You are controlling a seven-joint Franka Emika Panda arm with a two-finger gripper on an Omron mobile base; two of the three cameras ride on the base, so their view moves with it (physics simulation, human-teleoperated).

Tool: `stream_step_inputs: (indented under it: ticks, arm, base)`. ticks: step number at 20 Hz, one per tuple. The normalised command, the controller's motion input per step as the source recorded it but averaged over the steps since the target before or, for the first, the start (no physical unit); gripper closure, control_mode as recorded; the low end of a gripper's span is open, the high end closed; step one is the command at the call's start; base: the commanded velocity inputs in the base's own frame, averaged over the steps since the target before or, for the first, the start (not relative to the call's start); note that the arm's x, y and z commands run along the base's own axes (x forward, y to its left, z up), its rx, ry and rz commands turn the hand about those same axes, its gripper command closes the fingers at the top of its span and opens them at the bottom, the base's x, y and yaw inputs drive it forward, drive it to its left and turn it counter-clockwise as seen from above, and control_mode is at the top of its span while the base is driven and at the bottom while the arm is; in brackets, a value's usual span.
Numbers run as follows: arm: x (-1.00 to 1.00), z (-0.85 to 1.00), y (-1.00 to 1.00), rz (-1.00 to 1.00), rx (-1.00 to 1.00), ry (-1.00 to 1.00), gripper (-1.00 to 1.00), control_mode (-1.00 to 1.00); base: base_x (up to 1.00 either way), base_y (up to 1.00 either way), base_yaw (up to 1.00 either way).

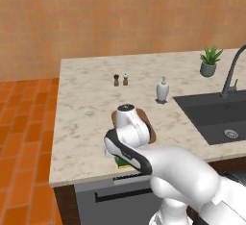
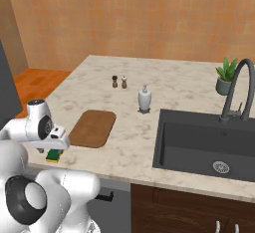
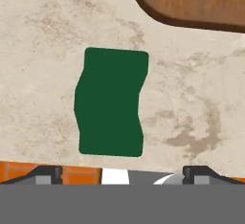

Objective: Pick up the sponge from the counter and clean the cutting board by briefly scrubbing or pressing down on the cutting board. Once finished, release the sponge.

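The sponge (image 3: 110, 103), dark green on top, lies on the marble counter (image 3: 201, 98) straight below my hand, close to the counter's front edge. My gripper (image 3: 124, 175) hangs above it, open, its fingertips (image 3: 48, 173) spread wider than the sponge with nothing between them. A rounded corner of the brown cutting board (image 3: 191, 3) lies just beyond the sponge. In the right base view the hand hovers over the sponge (image 2: 54, 156), with the cutting board (image 2: 93, 127) to its right. From the left base, my arm covers most of the sponge (image 1: 124, 163) and of the cutting board (image 1: 152, 133).
Two small shakers (image 2: 119, 81) and a white soap dispenser (image 2: 144, 99) stand behind the board. The dark sink (image 2: 209, 145) with its faucet (image 2: 234, 90) and a potted plant (image 2: 226, 77) lie to the right. The counter's front edge (image 2: 99, 177) runs beside the sponge.
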Motion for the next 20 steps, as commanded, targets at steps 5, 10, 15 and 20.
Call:
stream_step_inputs:
  ticks: [5, 10, 15, 20]
  arm:
    - [0.39, -0.21, 0.05, 0.01, 0.0, 0.01, -1.0, -1.0]
    - [0.18, -0.31, 0.23, 0.0, 0.0, 0.01, -1.0, -1.0]
    - [0.07, -0.23, 0.08, 0.0, -0.01, 0.0, -1.0, -1.0]
    - [0.0, -0.33, 0.0, 0.0, -0.02, 0.0, -1.0, -1.0]
  base:
    - [0.0, 0.0, 0.0]
    - [0.0, 0.0, 0.0]
    - [0.0, 0.0, 0.0]
    - [0.0, 0.0, 0.0]
